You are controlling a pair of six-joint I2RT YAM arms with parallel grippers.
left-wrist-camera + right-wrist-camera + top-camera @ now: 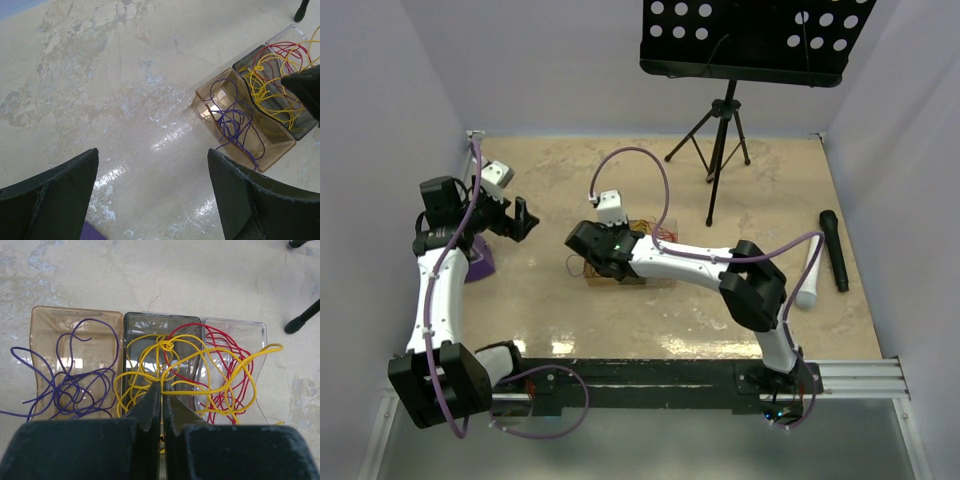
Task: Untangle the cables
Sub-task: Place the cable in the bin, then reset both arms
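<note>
Beige, mottled table, glossy in patches, walled in lilac on the left, far and right edges. Widest free room: the left half and the near strip in front of the arm bases. The far edge is taken by a music stand on a tripod; a black microphone and a white microphone lie near the right edge; a purple object sits by the left edge. The cables are near the middle of the table, in three rigid plastic trays standing side by side and touching: amber tray, smoky dark tray, clear tray. The row runs left to right in the right wrist view, and each tray's long axis points away from that camera. Purple cables: thin, loose, overlapping loops in the amber tray, with one loop hanging over its left rim onto the table. Yellow cables: knotted near the far end of the dark tray, with long loops crossing right over the clear tray and past its right rim. Red cables: looped lengthwise in the clear tray, under and through the yellow. Right gripper: fingers pressed together, tips over the near end of the dark tray among the yellow loops; cannot tell whether a strand is pinched. Left gripper: fingers spread wide, holding nothing, above bare table to the left of the amber tray, well apart from it.
</note>
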